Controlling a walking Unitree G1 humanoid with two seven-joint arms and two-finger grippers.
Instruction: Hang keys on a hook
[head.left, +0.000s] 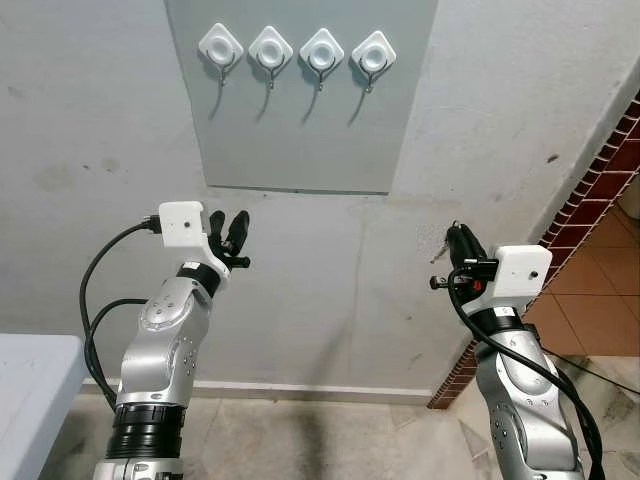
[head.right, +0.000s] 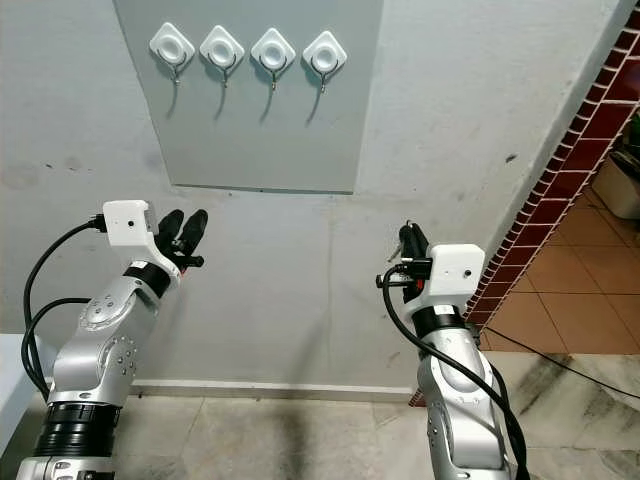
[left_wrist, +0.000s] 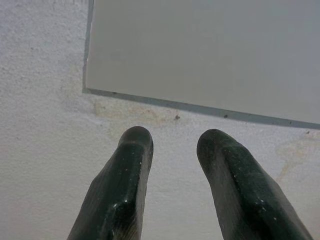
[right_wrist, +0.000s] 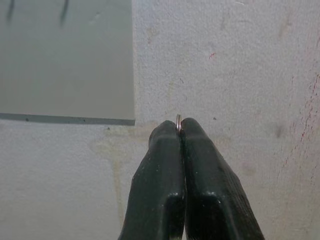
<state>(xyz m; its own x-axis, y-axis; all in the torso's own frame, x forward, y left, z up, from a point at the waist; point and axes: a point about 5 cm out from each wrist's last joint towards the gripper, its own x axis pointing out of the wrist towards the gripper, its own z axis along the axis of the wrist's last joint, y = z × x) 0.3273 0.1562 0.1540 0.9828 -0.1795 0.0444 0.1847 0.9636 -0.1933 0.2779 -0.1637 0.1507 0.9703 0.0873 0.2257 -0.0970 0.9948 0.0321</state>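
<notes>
Four white hooks (head.left: 297, 50) in a row on a grey panel (head.left: 300, 140), high above both hands. Left hand (head.left: 229, 232) raised toward the wall below the panel's lower edge, fingers (left_wrist: 127, 185) narrowly parted, gripping nothing. Right hand (head.left: 462, 240) further right and slightly lower, fingers pressed together on a key ring (right_wrist: 178, 121), its thin edge poking up past the fingertips; keys (head.left: 440, 250) dangling beside that hand, long axis unclear.
</notes>
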